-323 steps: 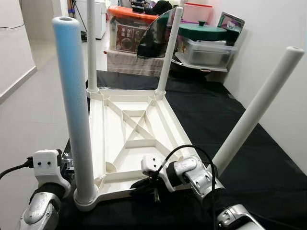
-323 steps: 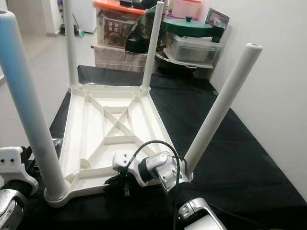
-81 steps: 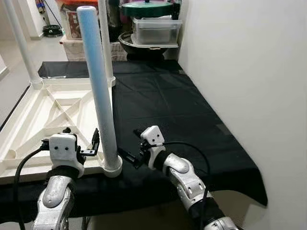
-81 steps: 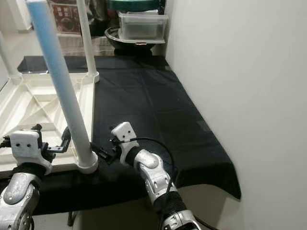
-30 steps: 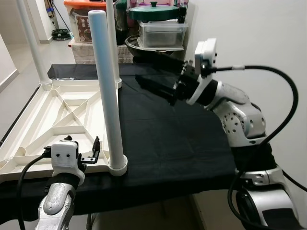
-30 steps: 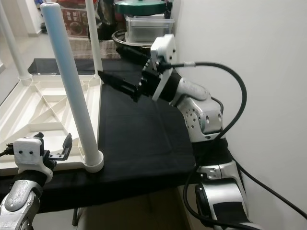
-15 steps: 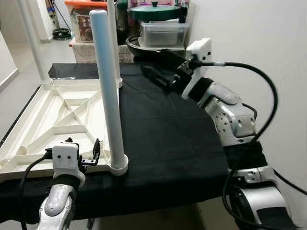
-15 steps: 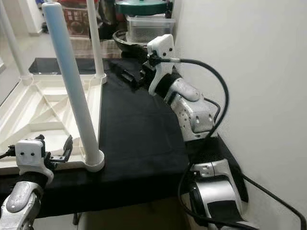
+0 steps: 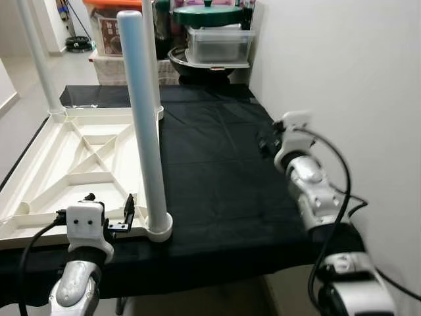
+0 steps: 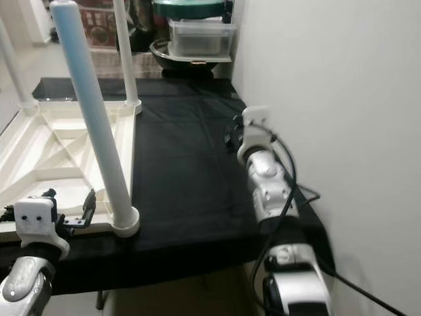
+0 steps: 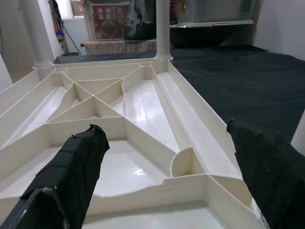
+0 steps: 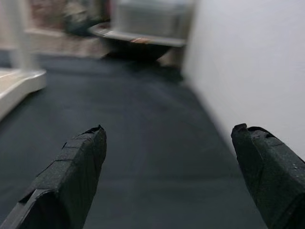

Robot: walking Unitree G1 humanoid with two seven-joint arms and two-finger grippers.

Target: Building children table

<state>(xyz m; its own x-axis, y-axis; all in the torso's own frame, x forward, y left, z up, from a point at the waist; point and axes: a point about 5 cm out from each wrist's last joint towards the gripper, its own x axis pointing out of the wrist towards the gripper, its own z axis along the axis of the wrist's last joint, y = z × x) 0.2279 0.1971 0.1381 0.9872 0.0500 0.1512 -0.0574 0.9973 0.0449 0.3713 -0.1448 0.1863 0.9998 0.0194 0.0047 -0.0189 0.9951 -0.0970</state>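
White upturned children's table [image 9: 72, 155], 4 legs up, ribbed underside; my left gripper [image 11: 162, 181] gapes wide at it, right gripper [image 12: 169, 176] wide over black cloth [image 9: 217, 164] at 3 o'clock.

Left arm: low at 7 o'clock, forearm rising to its white wrist block.
Left gripper [image 9: 108, 214]: fingers spread wide, pointing toward 12 o'clock.
Right arm: bent, rising at 4 o'clock.
Right gripper [image 12: 169, 181]: fingers parted wide, aimed forward.
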